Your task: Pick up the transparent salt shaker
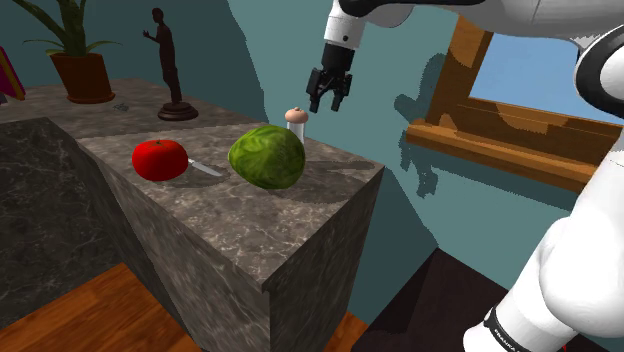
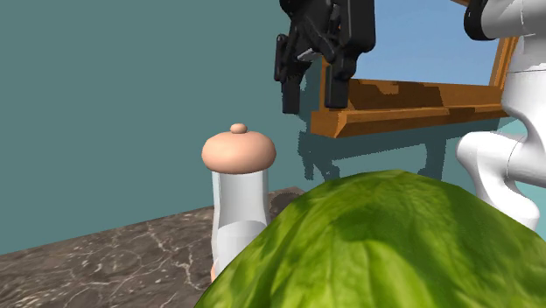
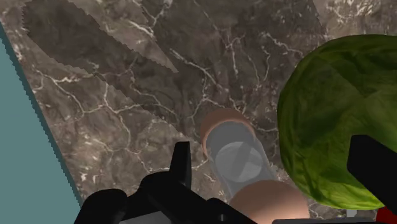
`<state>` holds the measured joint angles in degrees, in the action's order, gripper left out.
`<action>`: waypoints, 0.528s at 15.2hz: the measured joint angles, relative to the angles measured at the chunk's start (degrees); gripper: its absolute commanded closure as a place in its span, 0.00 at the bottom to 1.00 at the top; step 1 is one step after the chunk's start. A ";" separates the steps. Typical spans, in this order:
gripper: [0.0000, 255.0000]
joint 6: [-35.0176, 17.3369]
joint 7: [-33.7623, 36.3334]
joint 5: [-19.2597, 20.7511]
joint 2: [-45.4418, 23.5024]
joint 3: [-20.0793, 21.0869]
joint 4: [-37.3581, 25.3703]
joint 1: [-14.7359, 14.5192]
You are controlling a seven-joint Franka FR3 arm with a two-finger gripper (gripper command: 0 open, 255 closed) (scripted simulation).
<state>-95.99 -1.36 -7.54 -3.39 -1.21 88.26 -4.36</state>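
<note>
Cabbage (image 2: 394,245) just beside upright salt shaker (image 2: 238,206) on counter (image 1: 335,172); in shoulder view, shaker at eight o'clock from gripper (image 1: 327,104), jaws apart, holding nothing, clear of it.

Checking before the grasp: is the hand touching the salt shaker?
Apart. The second exterior view shows teal wall between the open hand and the salt shaker lower down.
</note>
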 measured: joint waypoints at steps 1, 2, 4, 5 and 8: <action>0.00 0.32 0.21 -0.42 -2.15 0.10 -2.42 -0.08; 0.00 1.28 0.26 -0.88 -4.40 0.12 -5.49 -0.02; 0.00 4.58 0.77 -1.74 -11.58 0.26 -15.84 0.10; 0.00 5.72 1.10 -2.09 -13.90 0.38 -19.18 0.09; 0.00 5.08 1.17 -2.40 -15.86 0.52 -20.43 0.01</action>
<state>-90.91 -0.19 -9.94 -19.25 -0.69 67.84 -4.34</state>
